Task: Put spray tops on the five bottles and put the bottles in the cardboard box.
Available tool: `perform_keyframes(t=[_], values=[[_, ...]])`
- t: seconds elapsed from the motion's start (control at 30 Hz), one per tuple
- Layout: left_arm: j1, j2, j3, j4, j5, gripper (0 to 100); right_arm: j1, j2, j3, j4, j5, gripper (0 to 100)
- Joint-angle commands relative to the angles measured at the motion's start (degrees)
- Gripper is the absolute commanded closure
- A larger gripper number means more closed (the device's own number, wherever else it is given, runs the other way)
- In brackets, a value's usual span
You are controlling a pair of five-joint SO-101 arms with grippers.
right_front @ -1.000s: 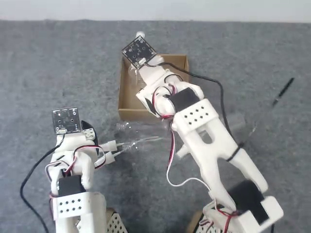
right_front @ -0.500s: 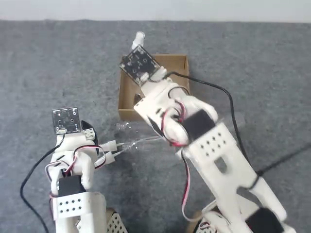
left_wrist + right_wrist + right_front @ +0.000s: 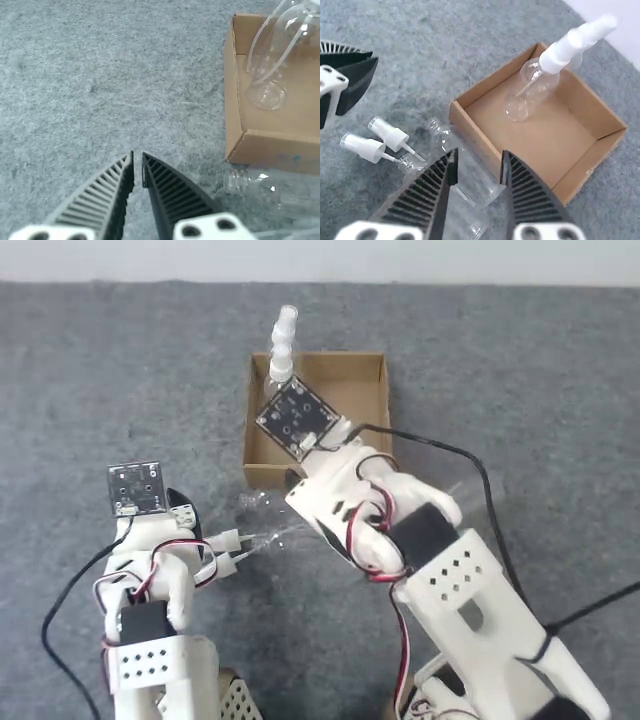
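**Two bottles capped and in the box, others on the table**

Two capped bottles stand tilted inside the box [image 3: 590,145], one behind the other at a corner. In the high view that corner is the far one on the left arm's side, and the two white spray tops poke above the rim.

An uncapped bottle [image 3: 444,138] lies on its side on the table [image 3: 100,360], just outside the box's near wall, its open neck pointing toward the left arm. More clear plastic lies beside it under the right arm; how many bottles are there is hard to tell.

Two loose tops [image 3: 388,133] lie side by side on the table, near that bottle's neck and close to the left arm.

The left fingers [image 3: 110,195] are nearly together with only a thin slit between them, gripping nothing, low over bare table beside the box. The right fingers [image 3: 427,195] are spread apart and empty, above the lying bottle and the box's near wall.
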Motion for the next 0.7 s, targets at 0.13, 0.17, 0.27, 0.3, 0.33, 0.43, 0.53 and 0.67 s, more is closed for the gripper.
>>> perform_keyframes(t=[0.13, 0.17, 0.27, 0.3, 0.33, 0.43, 0.53, 0.67], values=[[-0.18, -0.88, -0.48, -1.67, -0.53, 97, -0.66, -3.82, 2.46, 0.4, 0.79, 91.5], [-0.18, -0.88, -0.48, -1.67, -0.53, 97, -0.66, -3.82, 2.55, 0.57, 0.79, 91.5], [-0.18, -0.88, -0.48, -1.67, -0.53, 97, -0.66, -3.82, 2.37, 2.95, 0.79, 91.5], [-0.18, -0.88, -0.48, -1.67, -0.53, 97, -0.66, -3.82, 2.29, 3.3, 0.79, 91.5], [-0.18, -0.88, -0.48, -1.67, -0.53, 97, -0.66, -3.82, 2.29, 3.38, 0.79, 91.4], [-0.18, -0.88, -0.48, -1.67, -0.53, 97, -0.66, -3.74, 2.29, 3.56, 0.79, 91.4], [-0.18, -0.88, -0.48, -1.67, -0.53, 97, -0.66, -3.74, 2.29, 3.74, 0.79, 91.5], [-0.18, -0.88, -0.48, -1.67, -0.53, 97, -0.66, -3.74, 2.29, 5.85, 1.32, 91.1]])
